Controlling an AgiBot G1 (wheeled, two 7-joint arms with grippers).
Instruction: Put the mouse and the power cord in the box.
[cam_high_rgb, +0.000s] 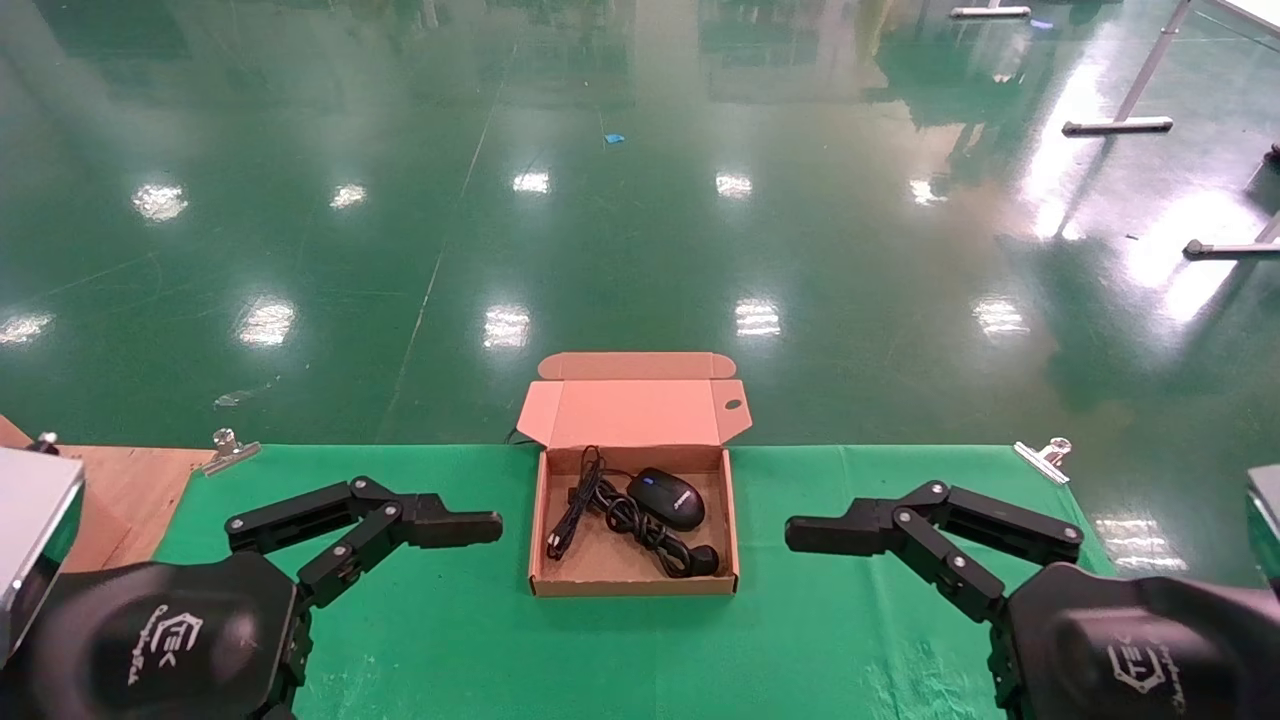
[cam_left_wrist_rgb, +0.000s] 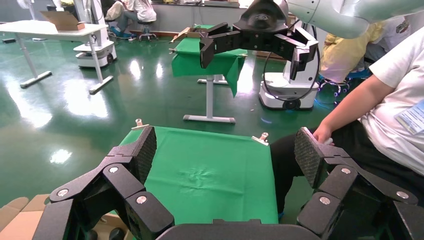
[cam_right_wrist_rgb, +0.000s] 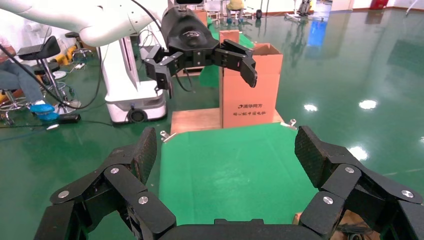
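Note:
The brown cardboard box (cam_high_rgb: 546, 540) stands open on the green cloth in the middle of the head view, its lid flap folded back. Inside it lie the glossy black mouse (cam_high_rgb: 667, 497) and, beside it toward my left, the looped black power cord (cam_high_rgb: 610, 515). My left gripper (cam_high_rgb: 480, 528) hovers left of the box, pointing at it, open and holding nothing; the left wrist view (cam_left_wrist_rgb: 227, 155) shows only cloth between its pads. To the right of the box my right gripper (cam_high_rgb: 800, 533) mirrors it, open and empty (cam_right_wrist_rgb: 227, 152). A corner of the box (cam_left_wrist_rgb: 20, 222) shows beside the left fingers.
Green cloth (cam_high_rgb: 450, 640) covers the table, clipped at the far corners (cam_high_rgb: 228, 447) (cam_high_rgb: 1045, 455). A wooden board (cam_high_rgb: 120, 500) and a tall cardboard carton (cam_right_wrist_rgb: 250, 85) stand beyond the left end. A seated person (cam_left_wrist_rgb: 390, 100) is beyond the right end.

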